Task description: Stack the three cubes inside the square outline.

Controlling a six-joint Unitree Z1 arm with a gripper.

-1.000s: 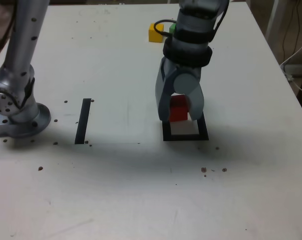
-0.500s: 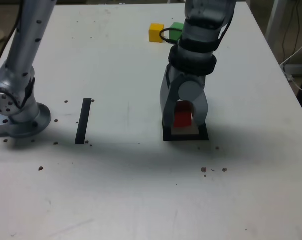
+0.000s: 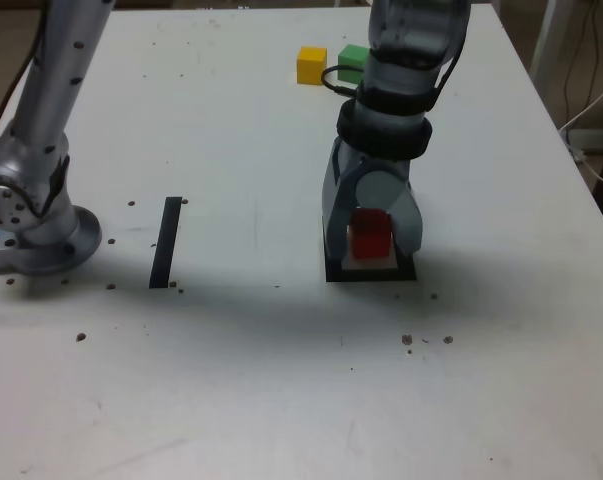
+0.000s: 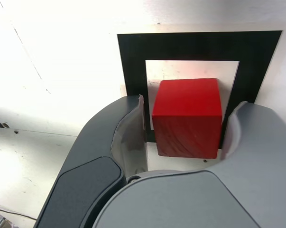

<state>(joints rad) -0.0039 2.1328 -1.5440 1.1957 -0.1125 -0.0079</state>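
The red cube [image 3: 369, 233] [image 4: 186, 116] rests on the white centre of the square outline [image 3: 371, 273] [image 4: 133, 61]. My gripper [image 3: 371, 238] [image 4: 190, 105] points down over it with one finger on each side. In the wrist view a thin gap shows between one finger and the cube, so the jaws stand slightly apart, open. The yellow cube [image 3: 311, 65] and the green cube [image 3: 354, 58] sit side by side on the table, far behind the gripper in the exterior view.
A straight black tape strip [image 3: 166, 242] lies at the exterior view's left of the outline. The arm's metal base [image 3: 36, 235] stands at the far left. Small dark specks [image 3: 426, 340] dot the white table. The table's edge [image 3: 591, 200] runs down the right.
The gripper came down and set the red cube inside the outline. Its jaws have parted a little from the cube.
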